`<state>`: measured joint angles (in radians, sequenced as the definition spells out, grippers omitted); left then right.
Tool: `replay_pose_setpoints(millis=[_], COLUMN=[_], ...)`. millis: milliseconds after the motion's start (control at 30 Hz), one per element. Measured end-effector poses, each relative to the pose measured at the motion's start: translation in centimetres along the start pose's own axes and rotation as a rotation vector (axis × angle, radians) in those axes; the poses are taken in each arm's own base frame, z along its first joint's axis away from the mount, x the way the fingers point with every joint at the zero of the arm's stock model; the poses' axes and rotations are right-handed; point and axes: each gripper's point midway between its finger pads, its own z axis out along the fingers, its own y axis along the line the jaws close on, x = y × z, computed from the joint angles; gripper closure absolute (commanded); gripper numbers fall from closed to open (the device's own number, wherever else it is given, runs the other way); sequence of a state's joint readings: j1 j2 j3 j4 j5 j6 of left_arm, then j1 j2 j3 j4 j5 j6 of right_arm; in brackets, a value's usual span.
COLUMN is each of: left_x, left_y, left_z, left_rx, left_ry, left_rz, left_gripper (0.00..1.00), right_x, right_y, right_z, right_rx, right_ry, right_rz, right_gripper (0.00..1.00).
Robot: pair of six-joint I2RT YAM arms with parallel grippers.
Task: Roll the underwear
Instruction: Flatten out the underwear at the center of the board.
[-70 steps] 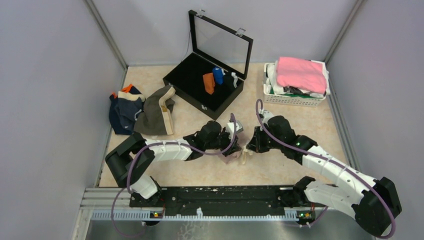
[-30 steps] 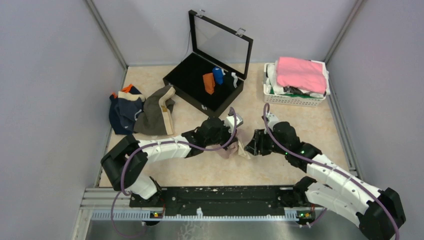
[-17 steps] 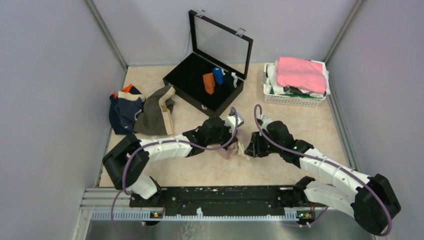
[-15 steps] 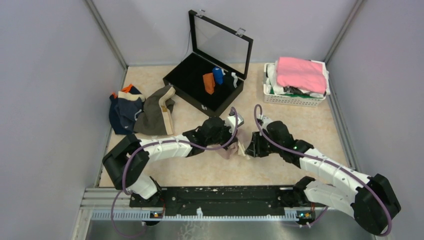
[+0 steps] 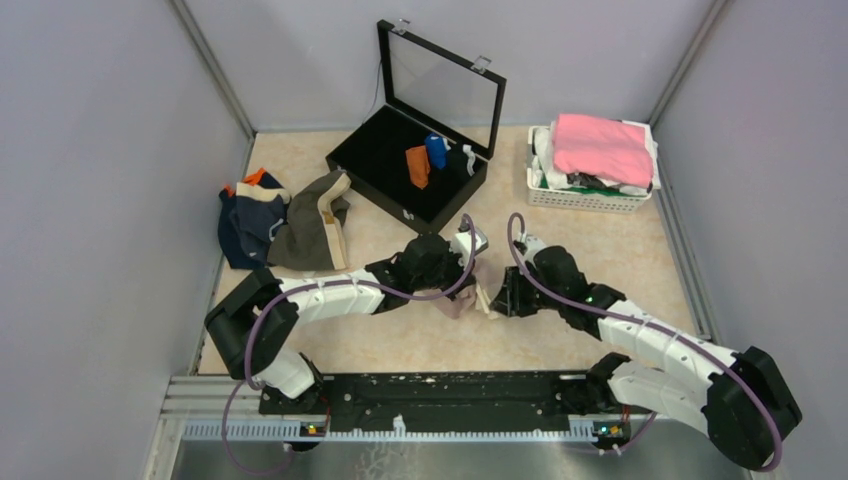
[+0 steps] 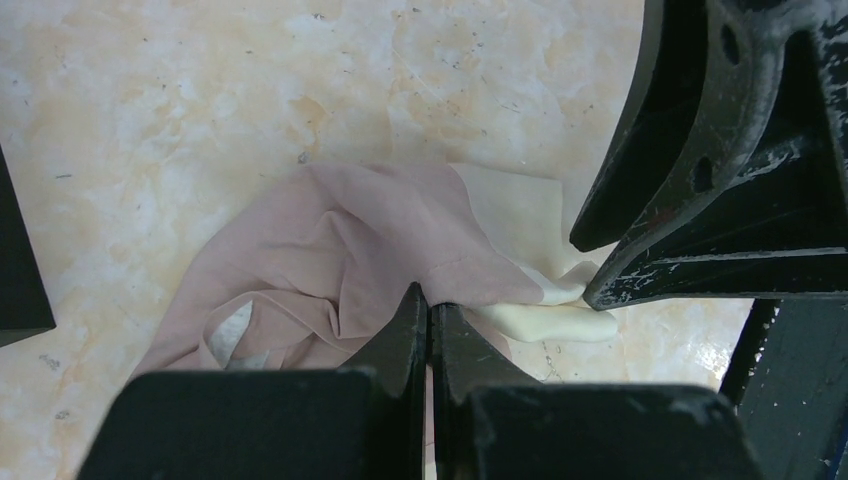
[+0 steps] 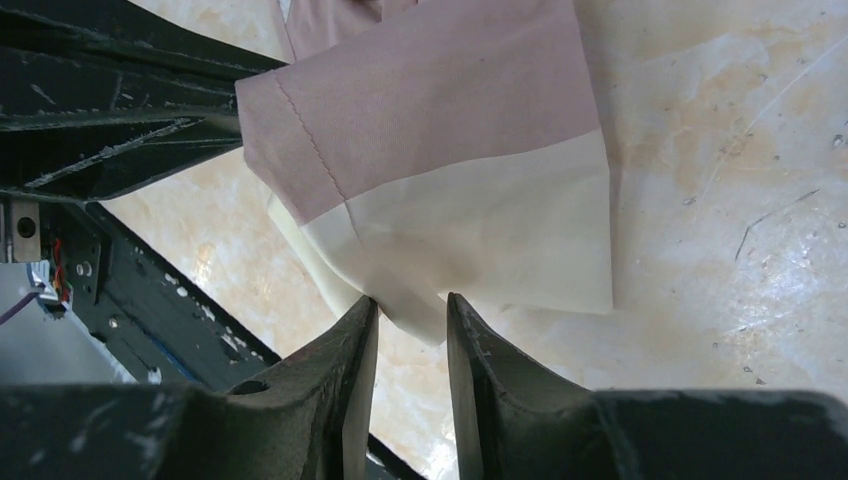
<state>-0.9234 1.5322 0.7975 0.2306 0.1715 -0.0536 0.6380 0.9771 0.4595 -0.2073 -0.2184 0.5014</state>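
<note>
A pale pink-beige underwear (image 5: 458, 302) with a cream waistband lies crumpled on the table between my two grippers. My left gripper (image 5: 452, 290) is shut on a fold of its pink cloth (image 6: 350, 240); the fingertips (image 6: 412, 305) pinch the fold. My right gripper (image 5: 497, 298) is at the cream waistband edge (image 7: 490, 240). Its jaws stand a little apart, and the cloth's corner dips between the tips (image 7: 410, 305). The other underwear lies in a pile at far left, with a navy one (image 5: 245, 228) and an olive-brown one (image 5: 315, 225).
An open black case (image 5: 372, 172) with a raised glass lid stands at the back and holds rolled orange (image 5: 418, 166) and blue (image 5: 436, 150) pieces. A white basket (image 5: 588, 198) at back right carries a bright pink cloth (image 5: 602, 147). Grey walls close in both sides.
Over two seconds the left gripper moved slightly farther from the bases with the pink underwear. In the last half second the right gripper edged closer to the cloth; the left stayed shut.
</note>
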Motion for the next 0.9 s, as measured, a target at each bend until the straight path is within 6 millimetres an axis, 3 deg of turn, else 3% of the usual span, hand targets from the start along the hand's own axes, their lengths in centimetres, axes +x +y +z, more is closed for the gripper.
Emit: replay_pose_setpoints(millis=[567,900], left_x=[0.3,0.4], left_y=[-0.4,-0.3], left_z=[0.2,0.5], left_rx=[0.022,0.019], left_ry=[0.010,0.020], left_rz=[-0.009,-0.024], left_gripper=[1.00,1.00], right_x=[-0.9,1.0], right_y=[1.2,-0.1], right_z=[0.8,1.9], right_rx=[-0.074,-0.038], right_ry=[-0.034,0.034], right_rz=[-0.010,0.003], right_gripper=[0.69,0.68])
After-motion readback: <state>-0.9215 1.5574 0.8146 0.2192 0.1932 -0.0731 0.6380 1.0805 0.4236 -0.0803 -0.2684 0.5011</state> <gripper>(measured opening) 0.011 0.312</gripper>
